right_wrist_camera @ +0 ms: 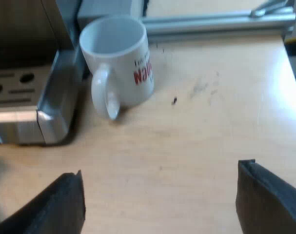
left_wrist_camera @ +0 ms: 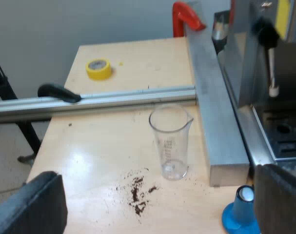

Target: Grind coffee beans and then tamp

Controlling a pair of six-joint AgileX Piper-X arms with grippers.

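Our left gripper [left_wrist_camera: 155, 204] hovers low over the bench [left_wrist_camera: 138, 53], its 2 fingers [left_wrist_camera: 30, 204] spread wide and holding nothing. Dead ahead at 12 o'clock stands the measuring glass [left_wrist_camera: 170, 141], upright and empty. A scatter of coffee grounds [left_wrist_camera: 137, 192] lies on the bench between it and us. At 3 o'clock the blue tamper [left_wrist_camera: 241, 212] stands on the bench just beside 1 of our fingers, apart from the glass. The espresso machine [left_wrist_camera: 279, 73] rises at 2 o'clock behind a metal rail [left_wrist_camera: 216, 112], its drip tray [left_wrist_camera: 284, 134] and steam wand [left_wrist_camera: 272, 68] facing us. At 1 o'clock, a red clamp sits at the far end of the rail. The holder's basket is too hidden for us to tell whether it carries any grounds. A yellow tape roll [left_wrist_camera: 98, 68] lies at 11 o'clock, well apart.

Our right gripper [right_wrist_camera: 160, 195] hangs over bare bench, fingers [right_wrist_camera: 269, 200] wide and gripping nothing. The mug [right_wrist_camera: 121, 63] stands at 11 o'clock, upright, handle turned toward us, just beside the drip tray's corner.

We judge the task barely begun. Neither gripper touches the tamper or has the holder in hand. Both grinding and tamping look left to do. The loose grounds on the bench are a spill, not a dose.
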